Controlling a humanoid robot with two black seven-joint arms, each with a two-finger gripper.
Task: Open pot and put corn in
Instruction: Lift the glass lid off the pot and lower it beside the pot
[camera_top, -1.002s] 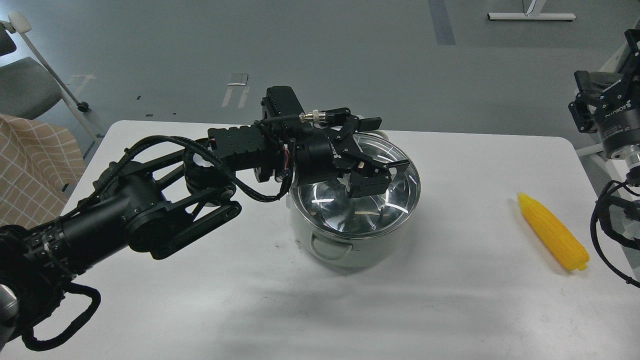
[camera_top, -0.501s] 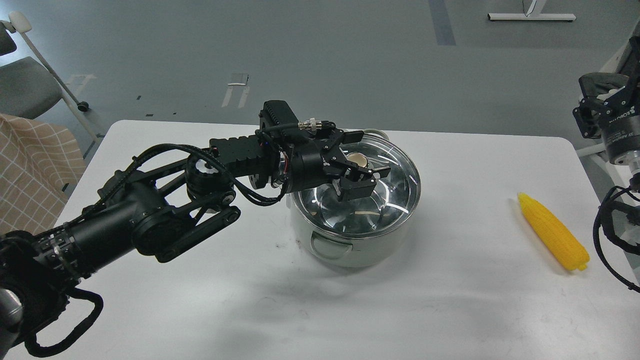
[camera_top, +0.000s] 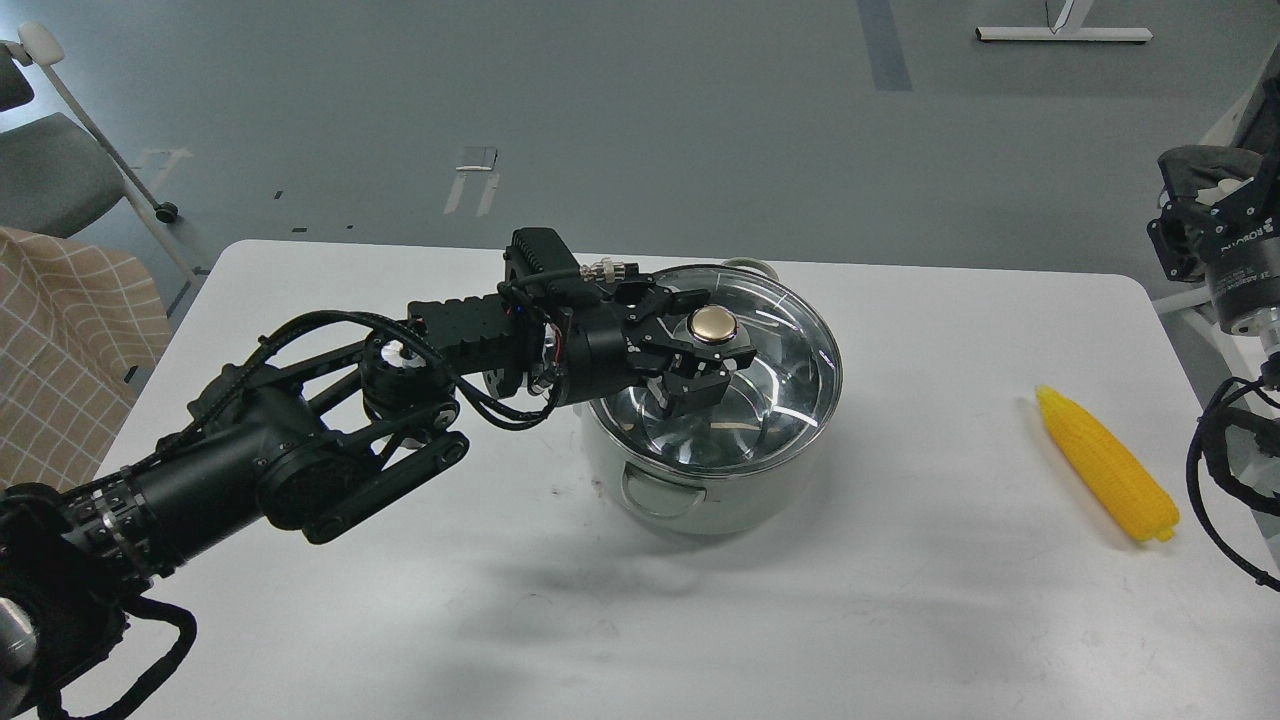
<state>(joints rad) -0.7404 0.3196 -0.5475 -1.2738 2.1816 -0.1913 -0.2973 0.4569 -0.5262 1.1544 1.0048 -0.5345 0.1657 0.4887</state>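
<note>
The pale green-white pot (camera_top: 720, 500) stands at the table's middle with its glass lid (camera_top: 785, 345) on. The lid's round gold knob (camera_top: 712, 323) shows on top. My left gripper (camera_top: 698, 342) reaches in from the left over the lid, open, with one finger behind the knob and one finger (camera_top: 700, 385) in front of it. Whether the fingers touch the knob I cannot tell. The yellow corn (camera_top: 1105, 465) lies on the table at the right, apart from the pot. My right gripper (camera_top: 1215, 235) hangs at the right edge above the table, its fingers not distinguishable.
The white table (camera_top: 640, 620) has its front and left parts bare. A chair with a checked cloth (camera_top: 60, 330) stands at the left beyond the table. Black cables (camera_top: 1215, 470) hang at the right edge near the corn.
My left gripper has come down and back toward the left, lowering around the lid's knob, which now shows between its fingers. The fingers have narrowed. The right gripper shifted slightly right.
</note>
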